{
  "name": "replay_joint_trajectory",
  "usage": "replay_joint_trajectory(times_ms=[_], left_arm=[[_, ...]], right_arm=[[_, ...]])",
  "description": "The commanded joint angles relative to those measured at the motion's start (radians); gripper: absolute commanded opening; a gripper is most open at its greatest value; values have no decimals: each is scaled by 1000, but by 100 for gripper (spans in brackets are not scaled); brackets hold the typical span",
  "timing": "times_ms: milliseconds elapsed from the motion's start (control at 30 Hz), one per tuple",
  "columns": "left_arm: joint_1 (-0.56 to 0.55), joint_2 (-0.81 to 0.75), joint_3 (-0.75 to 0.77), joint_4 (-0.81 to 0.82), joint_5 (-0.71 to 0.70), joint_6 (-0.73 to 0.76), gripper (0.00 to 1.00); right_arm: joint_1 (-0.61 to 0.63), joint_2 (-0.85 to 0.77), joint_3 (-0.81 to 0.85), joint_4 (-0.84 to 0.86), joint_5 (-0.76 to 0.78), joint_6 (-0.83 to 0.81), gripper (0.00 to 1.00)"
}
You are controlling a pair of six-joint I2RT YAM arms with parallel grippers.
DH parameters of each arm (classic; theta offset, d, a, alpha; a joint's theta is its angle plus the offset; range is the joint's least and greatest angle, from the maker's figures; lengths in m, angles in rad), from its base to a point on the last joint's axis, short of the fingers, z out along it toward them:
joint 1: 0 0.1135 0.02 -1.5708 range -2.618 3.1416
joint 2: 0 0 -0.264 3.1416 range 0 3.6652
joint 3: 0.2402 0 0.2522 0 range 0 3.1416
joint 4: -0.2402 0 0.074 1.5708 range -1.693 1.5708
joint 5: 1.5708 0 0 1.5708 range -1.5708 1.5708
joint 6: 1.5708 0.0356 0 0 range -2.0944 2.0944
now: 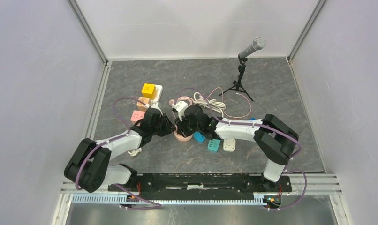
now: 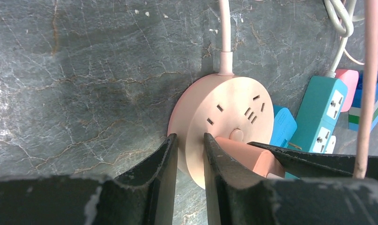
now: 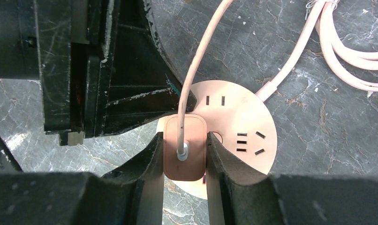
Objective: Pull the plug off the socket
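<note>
A round pale pink socket (image 2: pixel 229 112) lies on the grey stone table; it also shows in the right wrist view (image 3: pixel 243 126) and the top view (image 1: pixel 181 136). A salmon plug (image 3: pixel 185 147) with a thin pink cable (image 3: pixel 196 65) stands in it, also seen in the left wrist view (image 2: pixel 245 157). My right gripper (image 3: pixel 185 157) is shut on the plug, one finger on each side. My left gripper (image 2: pixel 191 154) is shut on the socket's near rim, right beside the plug. In the top view the two grippers meet over the socket, left (image 1: pixel 167 126) and right (image 1: pixel 183 125).
A teal power strip (image 2: pixel 321 115), a blue adapter (image 2: pixel 283 126) and a pink block (image 2: pixel 349 82) lie just right of the socket. Coiled white and pink cables (image 1: pixel 210 103), yellow and pink cube sockets (image 1: pixel 147 96) and a microphone on a tripod (image 1: pixel 243 70) stand farther back.
</note>
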Motion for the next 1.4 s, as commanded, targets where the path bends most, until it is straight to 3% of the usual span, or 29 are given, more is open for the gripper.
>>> replay_joint_trajectory(times_ms=[0, 133, 300, 500, 833, 1000, 1167, 1367], left_arm=[[-6, 28, -83, -130, 11, -21, 32], [-4, 29, -102, -127, 11, -37, 32], [1, 44, -100, -123, 23, -45, 32], [23, 48, -106, -118, 32, -39, 32], [62, 44, -134, -83, 87, -35, 32], [70, 46, -134, -81, 103, -34, 32], [77, 58, -131, -81, 114, -31, 32], [84, 67, -120, -81, 134, -26, 31]], right_arm=[[-13, -43, 44, 139, -179, 63, 0], [-7, -33, 43, 167, -205, 81, 0], [69, -27, 78, 34, 52, -95, 0], [80, -55, 70, 13, 154, -136, 0], [-14, -103, -18, 165, -81, 33, 0], [43, -61, 48, 55, 75, -103, 0], [45, -93, 47, 40, 122, -195, 0], [-57, -114, -22, 180, -137, -36, 0]])
